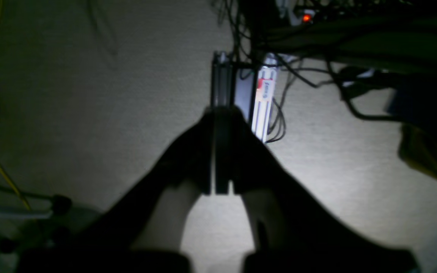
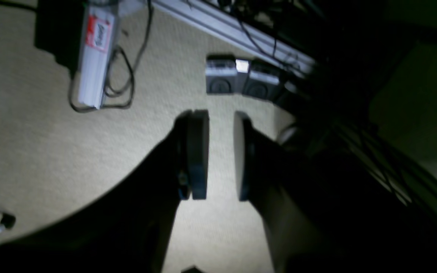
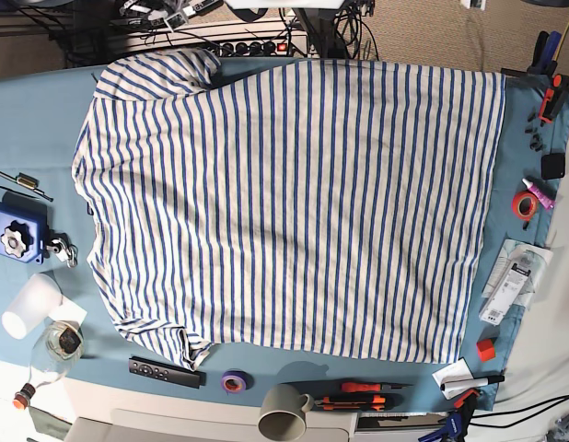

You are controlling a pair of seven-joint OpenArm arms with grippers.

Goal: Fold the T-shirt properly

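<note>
Blue-striped white cotton fills most of the scene: the T-shirt (image 3: 294, 207) lies spread flat on the teal cloth (image 3: 45, 120) covering the table, neck end toward the left of the base view, with one sleeve bunched at the upper left and the other crumpled at the lower left. Neither arm appears over the table. Both wrist cameras look down at beige carpet (image 1: 89, 94) with cables and a power strip (image 2: 93, 57) lying on it. The left gripper (image 1: 218, 151) has its jaws pressed together with nothing between them. The right gripper (image 2: 220, 155) shows a clear gap between its pads, and nothing sits in it. Along the table's near edge lie a grey mug (image 3: 284, 412), a purple tape roll (image 3: 234, 381) and a black remote (image 3: 165, 372).
</note>
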